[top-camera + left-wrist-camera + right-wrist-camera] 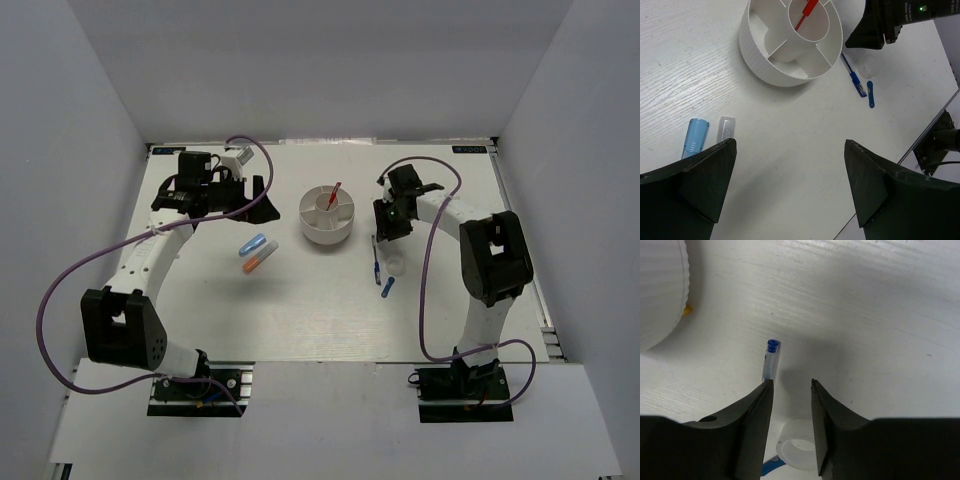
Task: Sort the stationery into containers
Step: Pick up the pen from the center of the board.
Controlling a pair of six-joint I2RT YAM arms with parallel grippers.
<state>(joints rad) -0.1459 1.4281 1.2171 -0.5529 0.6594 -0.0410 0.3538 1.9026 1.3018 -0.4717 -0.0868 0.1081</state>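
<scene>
Though unclear overhead, right fingers [752, 430] stand ajar by blue pen [771, 360], left fingers [705, 180] splayed; both empty.

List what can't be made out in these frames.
- Right wrist: blue pen runs behind a right gripper finger; rest hidden.
- Left wrist: orange-white capsule, orange end covered by a left gripper finger; red pen cut by top edge.
- Top: white ring too faint to outline.

I read a white tub [327, 236], red pen [332, 194], blue pen [377, 262], light-blue capsule [252, 245], orange-white capsule [258, 262] and dark-blue capsule [387, 289]; the ring [797, 450] looks whitish, possibly clear.
</scene>
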